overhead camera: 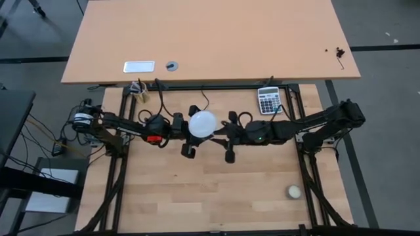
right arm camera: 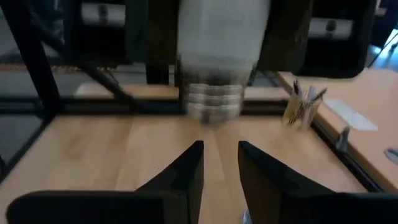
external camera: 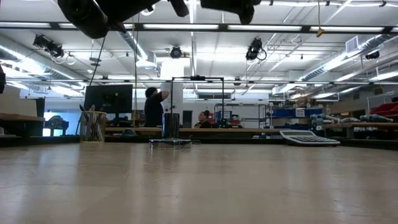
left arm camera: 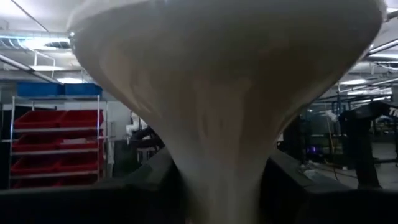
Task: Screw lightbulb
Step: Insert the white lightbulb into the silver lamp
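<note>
The white lightbulb (overhead camera: 202, 123) is high above the middle of the table with its dome up. My left gripper (overhead camera: 192, 130) is shut on it, coming in from the table's left. In the right wrist view its white cone (right arm camera: 221, 31) ends in the grey screw base (right arm camera: 213, 96), which points down and is bare. My right gripper (overhead camera: 222, 135) faces the bulb from the table's right. Its two fingers (right arm camera: 221, 155) are a little apart with nothing between them, just short of the screw base and lower. I cannot make out the socket disc for sure. My left gripper pinches the bulb's tapering cone (left arm camera: 224, 180) between its two fingers (left arm camera: 152, 186), below the dome and above the screw base. The fingers come in tilted upward from the table's left. The bulb stands upright, dome up and screw base down, lifted clear of the table.
A small cream-white ball (overhead camera: 294, 191) lies near the table's front right. A calculator (overhead camera: 268, 99) and a cup of pens (overhead camera: 140, 92) stand at the far edge. A second, lighter table (overhead camera: 210, 39) lies beyond. People show in the room behind (external camera: 152, 106).
</note>
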Robot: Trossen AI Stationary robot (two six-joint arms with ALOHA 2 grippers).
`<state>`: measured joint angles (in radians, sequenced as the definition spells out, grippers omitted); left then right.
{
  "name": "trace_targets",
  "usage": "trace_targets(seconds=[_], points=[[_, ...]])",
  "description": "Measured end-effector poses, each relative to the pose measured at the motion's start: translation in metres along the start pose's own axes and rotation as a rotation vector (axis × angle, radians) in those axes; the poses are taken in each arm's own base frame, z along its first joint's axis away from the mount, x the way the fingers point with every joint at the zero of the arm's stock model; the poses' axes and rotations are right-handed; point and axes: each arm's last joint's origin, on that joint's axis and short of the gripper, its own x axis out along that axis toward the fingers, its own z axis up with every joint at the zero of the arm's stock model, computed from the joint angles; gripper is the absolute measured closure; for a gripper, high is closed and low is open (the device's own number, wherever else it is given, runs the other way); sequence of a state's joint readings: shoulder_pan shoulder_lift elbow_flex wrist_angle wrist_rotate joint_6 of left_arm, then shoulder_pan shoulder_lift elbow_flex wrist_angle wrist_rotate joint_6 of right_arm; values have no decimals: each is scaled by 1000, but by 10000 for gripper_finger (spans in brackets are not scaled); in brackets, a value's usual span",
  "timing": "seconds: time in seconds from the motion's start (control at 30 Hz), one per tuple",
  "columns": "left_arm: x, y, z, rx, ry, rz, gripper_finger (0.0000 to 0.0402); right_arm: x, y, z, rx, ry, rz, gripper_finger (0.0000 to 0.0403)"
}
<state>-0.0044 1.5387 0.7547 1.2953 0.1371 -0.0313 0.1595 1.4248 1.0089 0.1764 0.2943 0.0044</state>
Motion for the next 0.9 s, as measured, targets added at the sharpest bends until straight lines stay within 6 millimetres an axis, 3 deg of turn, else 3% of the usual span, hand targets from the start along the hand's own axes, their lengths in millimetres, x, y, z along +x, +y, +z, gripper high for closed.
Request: trace_targets(seconds=[0.13,0.57,0.9], points=[[-1,3,0,2,1,4,244,-14,-3,11,11,-29,3,296],[-6,21,-11,-18,107,-9,244,-44,-11,18,11,45,4,296],[-16,48,-22,-4,287,23,244,-53,-13,19,-4,66,11,312]])
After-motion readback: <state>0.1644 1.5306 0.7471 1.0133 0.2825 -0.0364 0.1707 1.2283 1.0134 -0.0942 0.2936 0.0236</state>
